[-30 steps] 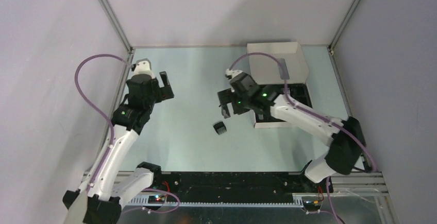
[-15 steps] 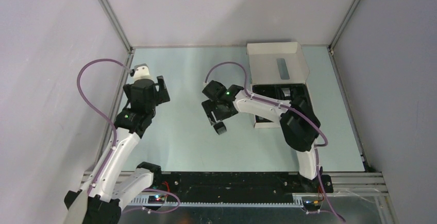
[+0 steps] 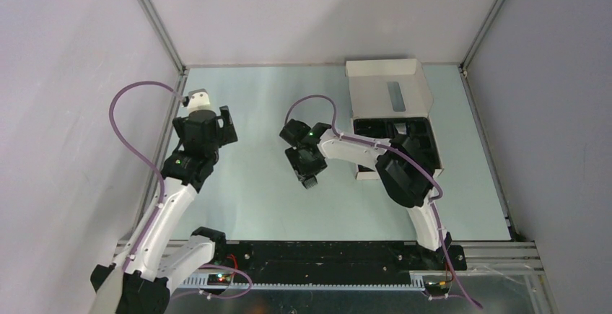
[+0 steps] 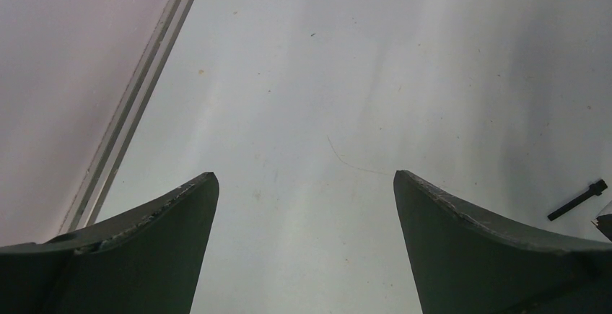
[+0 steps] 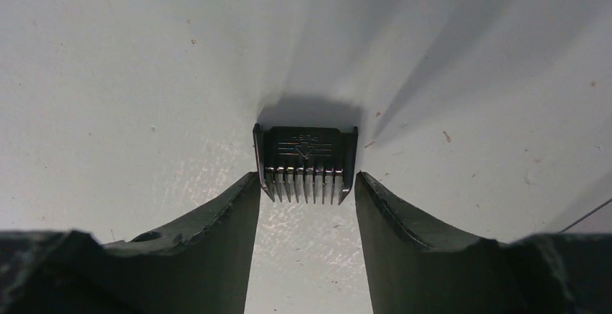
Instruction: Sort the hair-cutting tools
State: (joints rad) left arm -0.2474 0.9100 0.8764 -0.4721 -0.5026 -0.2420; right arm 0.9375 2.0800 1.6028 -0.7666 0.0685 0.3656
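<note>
A small black comb attachment (image 5: 306,148) lies flat on the table, teeth pointing toward my right gripper (image 5: 306,180). The jaws stand on either side of its toothed end; the left fingertip touches a corner and a thin gap shows on the right. From above, the right gripper (image 3: 309,175) sits low over the comb attachment (image 3: 311,182) at mid-table. My left gripper (image 4: 304,177) is wide open over bare table at the left (image 3: 226,126), with nothing between its fingers. A thin black stick-brush (image 4: 577,200) lies on the table to its right.
An open white cardboard box (image 3: 390,86) stands at the back right, its lid raised and dark items lying in its tray (image 3: 372,175). The right arm stretches from the box side toward mid-table. A metal frame rail (image 4: 137,97) borders the table's left edge.
The right arm swung left from beside the box and came down over the comb attachment, its jaws narrowing around it. The left arm shifted slightly and stayed open.
</note>
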